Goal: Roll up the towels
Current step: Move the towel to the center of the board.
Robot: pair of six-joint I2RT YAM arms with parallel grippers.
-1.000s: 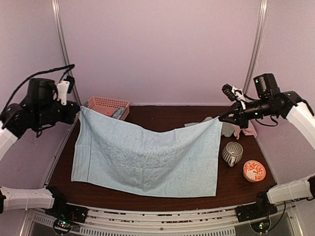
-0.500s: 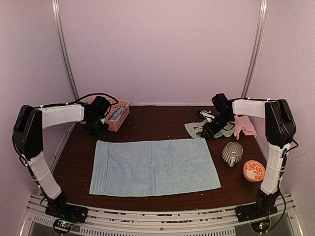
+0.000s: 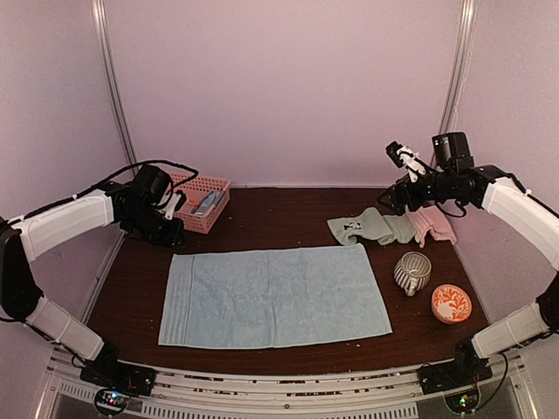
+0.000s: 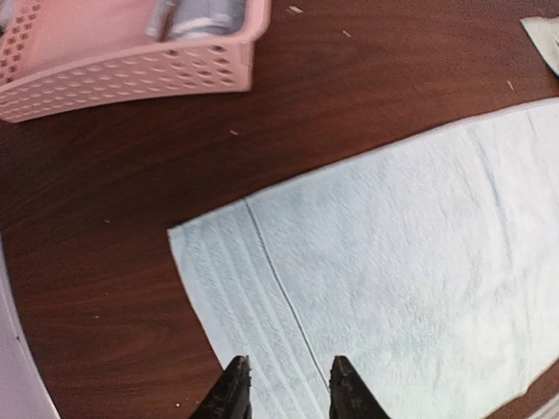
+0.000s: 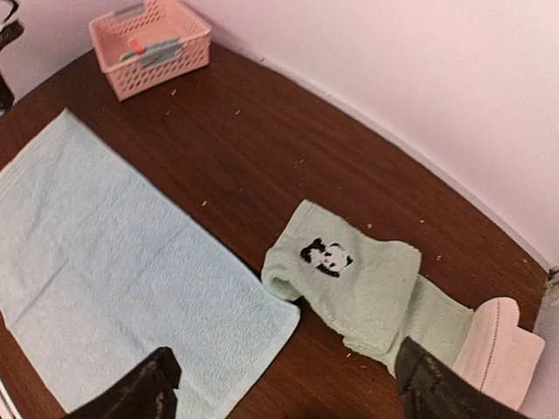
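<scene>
Near right: orange patterned bowl [image 3: 452, 303], round; ribbed mug [image 3: 411, 272] just behind. Centre: light blue terry towel [image 3: 275, 295], flat rectangle on dark wood table [image 3: 288, 214]. Left gripper [image 4: 286, 388] over its left end, jaws slightly apart, empty. Right gripper [image 5: 284, 393] spread wide, empty. Far right: sage green towel [image 5: 349, 279], loosely folded, panda mark; pink towel [image 5: 502, 349] touching it. Far left: perforated pink plastic basket [image 4: 131, 74].

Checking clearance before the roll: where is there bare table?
Bare table: behind the blue towel, between pink basket and green towel; also along its left edge. Crowded on the right: mug, orange bowl, pink towel.
</scene>
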